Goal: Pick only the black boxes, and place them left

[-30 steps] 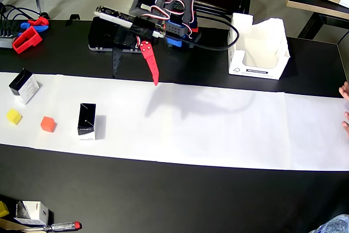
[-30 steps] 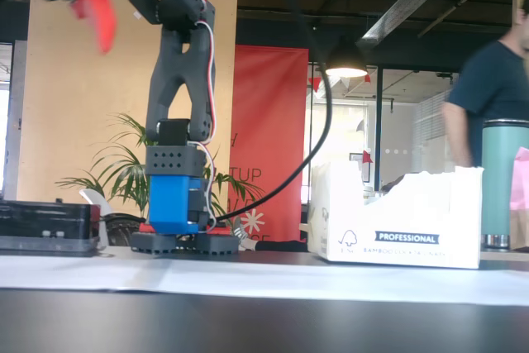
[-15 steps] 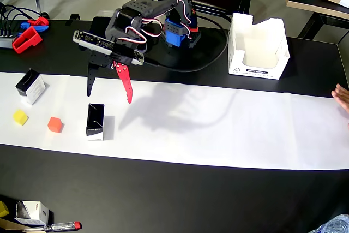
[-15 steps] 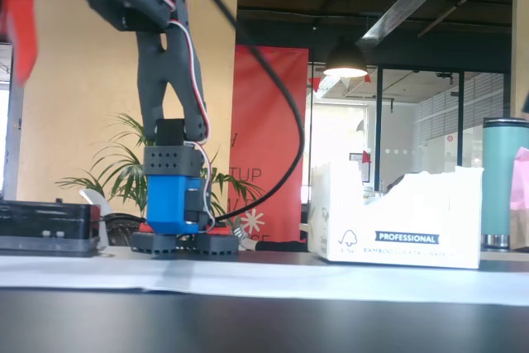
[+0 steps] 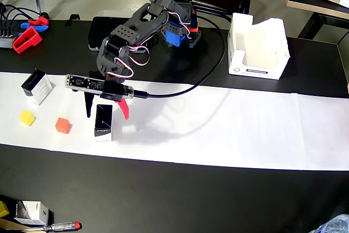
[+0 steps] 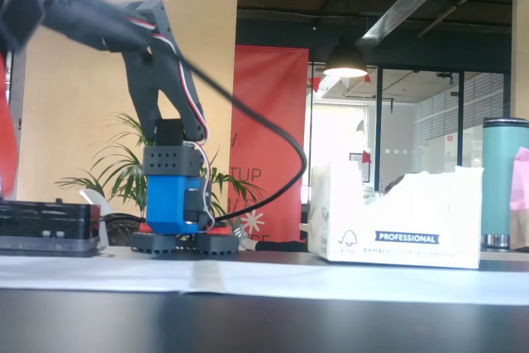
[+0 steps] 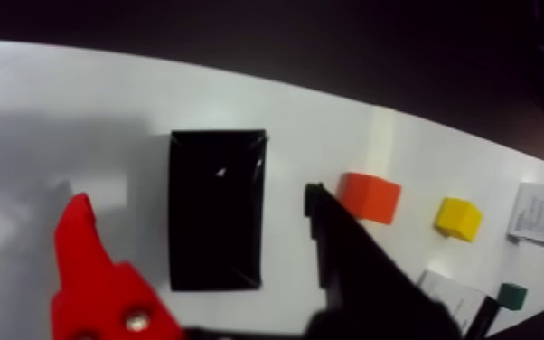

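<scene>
The nearest black box [image 5: 103,122] stands with its long axis running toward the camera in the wrist view; jaws [image 7: 199,221] straddle it, spread wide. An orange cube [image 5: 62,125] sits just beside it, apparently clear; two more black boxes lie well apart.

Three black boxes are sitting on the white paper: one [image 5: 103,122] between the fingers, two [image 5: 37,87] farther left. One orange cube [image 5: 62,125], one yellow cube [image 5: 26,118] and one large white carton [image 5: 257,47] are showing overhead; one green cube [image 7: 511,296] is appearing in the wrist view.
</scene>
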### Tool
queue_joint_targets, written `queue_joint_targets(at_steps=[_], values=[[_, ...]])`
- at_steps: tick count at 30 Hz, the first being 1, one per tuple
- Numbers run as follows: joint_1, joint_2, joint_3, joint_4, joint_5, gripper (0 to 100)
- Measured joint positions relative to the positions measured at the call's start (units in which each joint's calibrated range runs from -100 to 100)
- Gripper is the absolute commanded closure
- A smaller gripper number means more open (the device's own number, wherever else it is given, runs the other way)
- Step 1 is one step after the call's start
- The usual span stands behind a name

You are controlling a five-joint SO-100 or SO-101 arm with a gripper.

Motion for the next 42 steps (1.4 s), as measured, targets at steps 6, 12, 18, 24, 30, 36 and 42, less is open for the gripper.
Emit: queue_joint_targets(at_steps=[6, 12, 18, 24, 30, 36, 42], values=[[-0.1, 7.6, -0.1, 0.0, -0.6, 92], [-3.2, 8.3, -0.4, 0.0, -8.0, 93], [-5.5, 7.5, -0.5, 5.7, -14.7, 93], [-12.4, -2.4, 1.3, 23.9, -22.2, 93], [-21.0, -21.1, 11.8, 24.8, -29.6, 93], [-35.3, -38.7, 20.6, 24.8, -37.0, 93], [-51.6, -49.9, 20.8, 25.2, -44.7, 93]])
